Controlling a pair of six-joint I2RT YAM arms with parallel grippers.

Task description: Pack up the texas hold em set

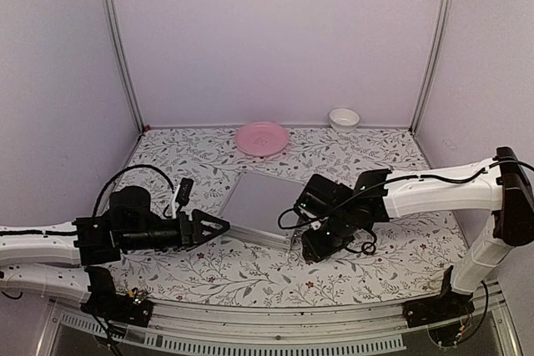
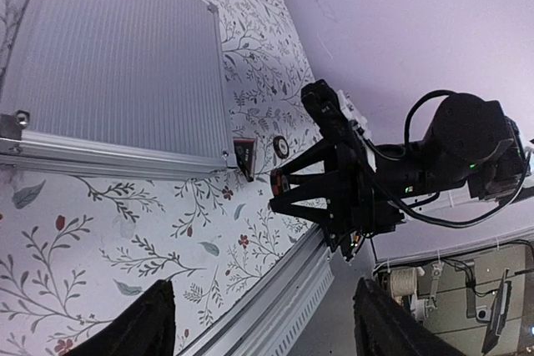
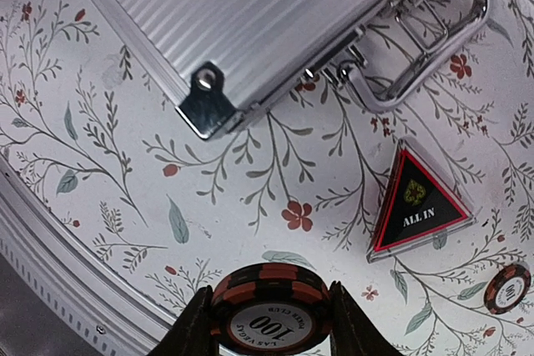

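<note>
Right claw [image 3: 269, 323] clamped on chip stack [image 3: 269, 289]; left claw [image 2: 267, 327] apart beside closed case [image 1: 263, 203]; triangle [image 3: 417, 202] near handle [image 3: 434, 56]

One case [image 1: 263, 203], triangle [image 3: 419, 202], plate [image 1: 262, 137], bowl [image 1: 344, 117], chip stack [image 3: 271, 310], loose chip [image 3: 509, 288]

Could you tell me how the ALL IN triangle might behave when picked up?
The triangle looks glossy and rigid, so probably slippery, not floppy. It lies flat on the table, so a pinch may push it along before catching an edge. Its straight sides should keep it from rolling.
</note>
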